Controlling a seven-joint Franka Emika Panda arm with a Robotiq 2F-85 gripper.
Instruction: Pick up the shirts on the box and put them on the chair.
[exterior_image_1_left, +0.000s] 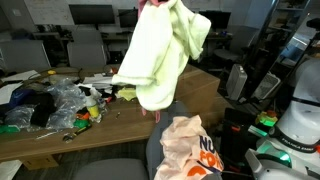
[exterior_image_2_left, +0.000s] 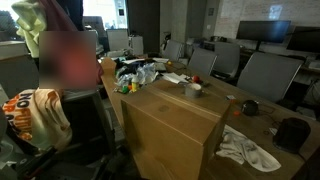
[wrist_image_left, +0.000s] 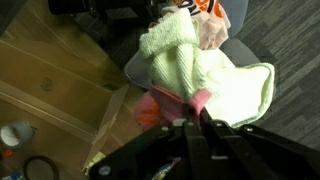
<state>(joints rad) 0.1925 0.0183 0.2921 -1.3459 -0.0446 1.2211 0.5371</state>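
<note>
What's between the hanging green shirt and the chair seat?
A white-and-orange shirt, draped on the chair, lies directly under the green shirt; this shows in an exterior view.

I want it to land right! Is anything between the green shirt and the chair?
Yes, another shirt. The green shirt hangs from the gripper above the chair. An orange-and-white shirt already lies on the seat.

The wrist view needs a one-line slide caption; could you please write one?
Gripper holding a pale green shirt above the grey chair, where an orange-and-white shirt already lies.
</note>
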